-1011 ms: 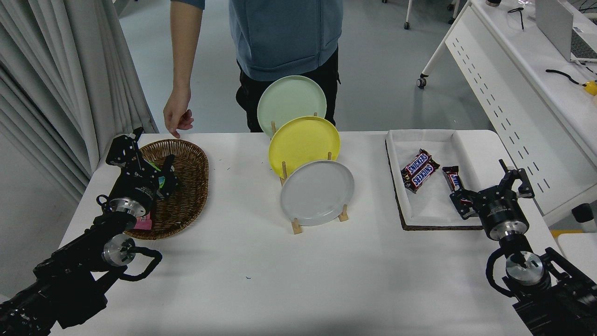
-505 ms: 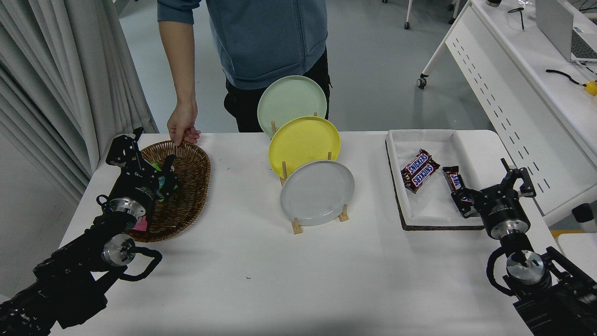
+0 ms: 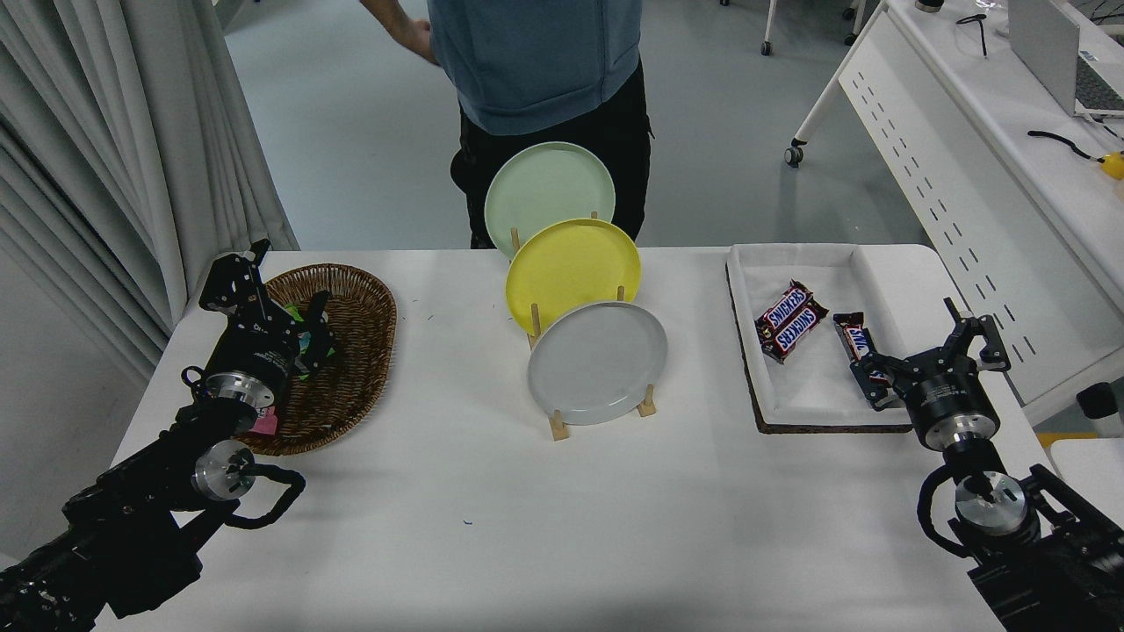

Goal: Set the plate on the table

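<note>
The light-grey plate [image 3: 597, 362] stands tilted in the front slot of a wooden rack [image 3: 557, 426] at the middle of the white table [image 3: 544, 527]. Behind it in the same rack stand a yellow plate [image 3: 572, 263] and a pale green plate [image 3: 549, 189]. My right gripper [image 3: 933, 355] hangs open at the right, over the near right edge of the white tray, far from the plate. The left gripper [image 3: 272, 298] is parked open over the wicker basket at the left, with nothing between its fingers.
A wicker basket [image 3: 356, 351] with small items sits at the left. A white lined tray [image 3: 812, 377] at the right holds candy bars [image 3: 788, 320]. A person [image 3: 544, 61] stands behind the table's far edge. A white perforated desk [image 3: 983, 175] lies to the right.
The person's hand left the basket's rim and drew back up out of reach. The basket sits where it was a second ago. My right gripper and the left arm stayed still.
</note>
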### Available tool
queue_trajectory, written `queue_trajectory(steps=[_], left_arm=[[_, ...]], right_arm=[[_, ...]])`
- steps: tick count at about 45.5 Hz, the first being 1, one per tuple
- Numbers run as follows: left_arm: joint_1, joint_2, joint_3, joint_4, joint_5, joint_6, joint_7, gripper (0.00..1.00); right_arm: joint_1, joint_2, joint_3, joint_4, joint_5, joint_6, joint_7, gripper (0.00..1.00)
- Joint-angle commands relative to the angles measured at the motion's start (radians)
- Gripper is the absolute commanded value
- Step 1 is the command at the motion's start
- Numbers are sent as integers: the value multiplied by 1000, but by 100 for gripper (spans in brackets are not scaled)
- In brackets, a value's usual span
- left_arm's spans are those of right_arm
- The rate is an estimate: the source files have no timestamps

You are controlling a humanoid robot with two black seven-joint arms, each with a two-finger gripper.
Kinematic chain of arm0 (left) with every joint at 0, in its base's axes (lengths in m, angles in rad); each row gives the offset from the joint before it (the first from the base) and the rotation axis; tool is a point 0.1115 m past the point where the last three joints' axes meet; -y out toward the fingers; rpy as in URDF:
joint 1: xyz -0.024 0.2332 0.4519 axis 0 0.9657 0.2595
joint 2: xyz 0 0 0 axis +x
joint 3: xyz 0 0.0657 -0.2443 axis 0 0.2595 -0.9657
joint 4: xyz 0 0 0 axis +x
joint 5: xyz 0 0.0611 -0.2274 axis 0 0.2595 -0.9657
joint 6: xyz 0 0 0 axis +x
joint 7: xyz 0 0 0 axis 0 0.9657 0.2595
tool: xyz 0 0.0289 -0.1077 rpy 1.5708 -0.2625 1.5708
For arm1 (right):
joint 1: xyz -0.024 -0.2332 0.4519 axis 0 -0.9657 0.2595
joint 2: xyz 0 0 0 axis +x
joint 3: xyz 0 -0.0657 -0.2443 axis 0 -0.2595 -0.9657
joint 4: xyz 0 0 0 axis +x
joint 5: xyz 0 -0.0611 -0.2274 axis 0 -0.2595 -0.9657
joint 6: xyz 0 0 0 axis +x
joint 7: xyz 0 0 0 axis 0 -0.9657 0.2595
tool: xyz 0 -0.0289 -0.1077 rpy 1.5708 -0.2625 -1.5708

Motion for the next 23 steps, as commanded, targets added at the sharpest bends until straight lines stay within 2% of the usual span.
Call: queue_trajectory(steps=[1, 13, 18, 23], left_arm=[[0, 0, 0, 0, 0, 0, 0, 100], [0, 0, 0, 0, 0, 0, 0, 100], [-1, 0, 0, 0, 0, 0, 0, 100], [0, 0, 0, 0, 0, 0, 0, 100]], right_arm=[[10, -1, -3, 0, 0, -1, 0, 100], [11, -29, -7, -6, -13, -6, 0, 100], [54, -43, -32, -52, -20, -9, -2, 100], [122, -86, -151, -109, -14, -27, -3, 100]])
